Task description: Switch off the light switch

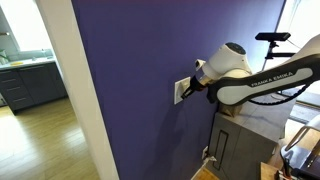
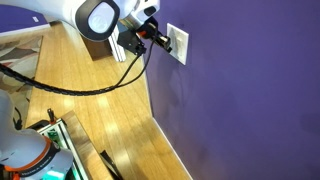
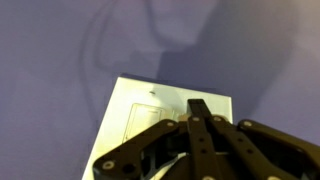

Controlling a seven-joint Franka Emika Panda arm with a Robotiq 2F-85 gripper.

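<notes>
The light switch [image 1: 181, 91] is a small white upright plate on the dark purple wall, seen in both exterior views [image 2: 177, 42]. In the wrist view the plate [image 3: 140, 115] fills the lower middle, tilted, with its rocker at the left. My gripper [image 3: 199, 108] is shut, its two black fingers pressed together into one tip that sits on or right at the plate's right part. In the exterior views the gripper tip [image 1: 190, 88] [image 2: 163, 37] meets the plate's face. Nothing is held.
The purple wall [image 1: 130, 90] ends at a white door frame [image 1: 75, 90] with a kitchen beyond. A grey cabinet [image 1: 240, 140] stands under the arm. A small white outlet [image 1: 206, 152] sits low on the wall. A black cable [image 2: 90, 88] hangs over the wooden floor.
</notes>
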